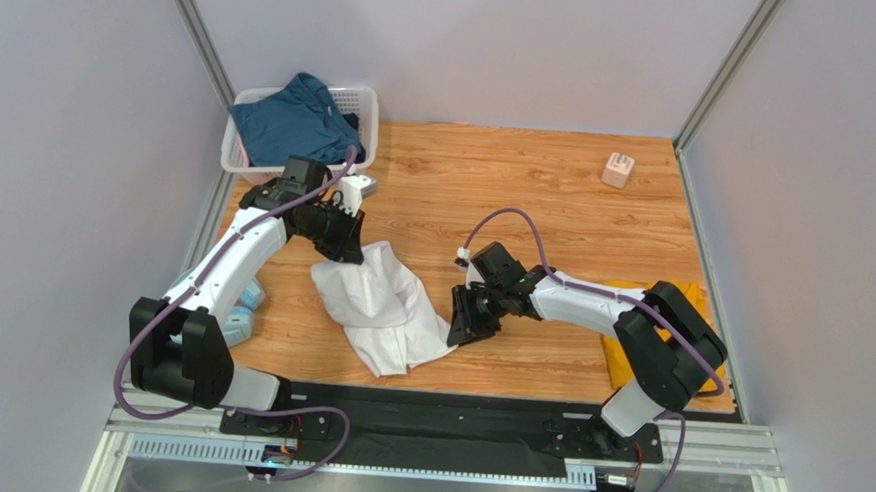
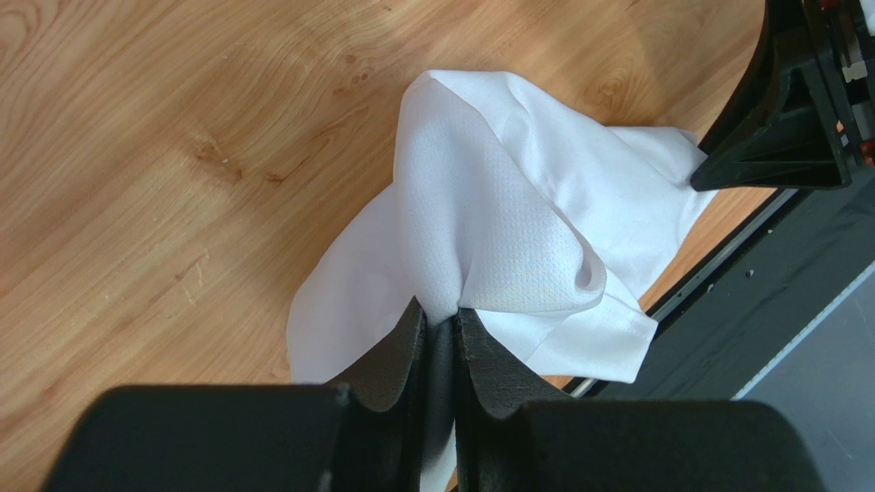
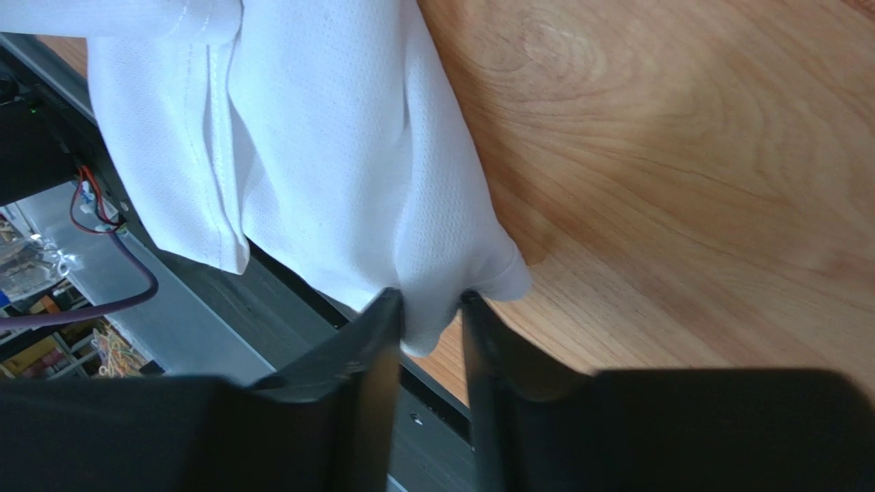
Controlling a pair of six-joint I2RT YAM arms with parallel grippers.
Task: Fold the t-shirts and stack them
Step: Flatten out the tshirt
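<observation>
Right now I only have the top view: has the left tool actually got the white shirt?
Observer: Yes. In the left wrist view, the left tool is shut on a bunched fold of the white t-shirt.
Operator: Right tool?
Observer: In the right wrist view, a cloth corner sits between the right tool fingers. I can't tell whether it is clamped.
Operator: Which edge is that?
Observer: A stitched hem runs just beside that corner.

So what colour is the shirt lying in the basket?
Dark teal-blue shirt, clearest in the top external view.
</observation>
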